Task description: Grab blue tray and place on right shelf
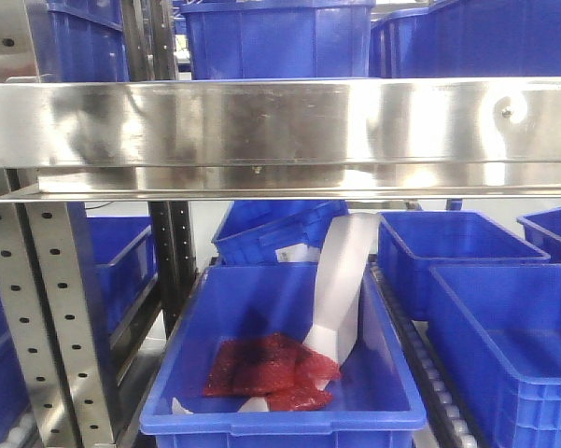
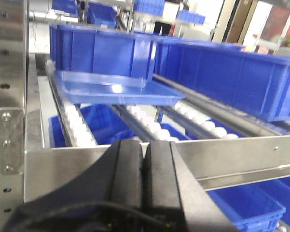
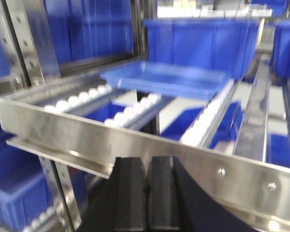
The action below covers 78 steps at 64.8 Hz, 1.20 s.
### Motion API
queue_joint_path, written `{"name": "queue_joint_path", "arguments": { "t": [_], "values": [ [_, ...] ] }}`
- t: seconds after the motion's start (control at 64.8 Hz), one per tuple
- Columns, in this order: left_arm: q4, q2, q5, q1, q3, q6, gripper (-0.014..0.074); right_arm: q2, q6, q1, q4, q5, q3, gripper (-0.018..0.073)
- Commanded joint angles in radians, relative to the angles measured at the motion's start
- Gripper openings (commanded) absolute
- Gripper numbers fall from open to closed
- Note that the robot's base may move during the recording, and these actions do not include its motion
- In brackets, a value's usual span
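The shelf (image 2: 241,150), its steel rail across the foreground, already carries the tray (image 2: 111,87), which lies flat on white rollers just in front of deep blue bins (image 2: 101,50). Both arms sit outside the rail: left tool (image 2: 144,181) and right tool (image 3: 148,195) are closed tight and empty-handed. By these views the placement looks done, with only withdrawal left.

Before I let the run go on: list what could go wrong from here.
1. The blue tray rests on white rollers and may roll or skew.
2. Both the left gripper and right gripper are shut and hold nothing, just outside the steel front rail; reaching in low could hit it.
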Motion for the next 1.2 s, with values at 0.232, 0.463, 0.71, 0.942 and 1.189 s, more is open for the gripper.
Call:
{"name": "queue_joint_path", "arguments": {
  "t": [0.232,0.463,0.71,0.942,1.189],
  "values": [
    [0.002,-0.008,-0.090,-0.007,-0.026,-0.002,-0.0048,-0.051,-0.010,0.001,-0.016,-0.102,-0.025,0.0042],
    [0.002,-0.008,-0.090,-0.007,-0.026,-0.002,-0.0048,-0.051,-0.010,0.001,-0.016,-0.099,-0.019,0.0042],
    [0.002,-0.008,-0.090,-0.007,-0.026,-0.002,-0.0048,-0.076,-0.071,-0.115,0.010,-0.131,0.028,0.0042],
    [0.002,-0.008,-0.090,-0.007,-0.026,-0.002,-0.0048,-0.237,-0.330,-0.368,0.185,-0.144,0.211,0.0042],
    [0.002,-0.008,-0.090,-0.007,-0.026,-0.002,-0.0048,-0.477,-0.326,-0.396,0.192,-0.117,0.387,0.0042]
  ]
}}
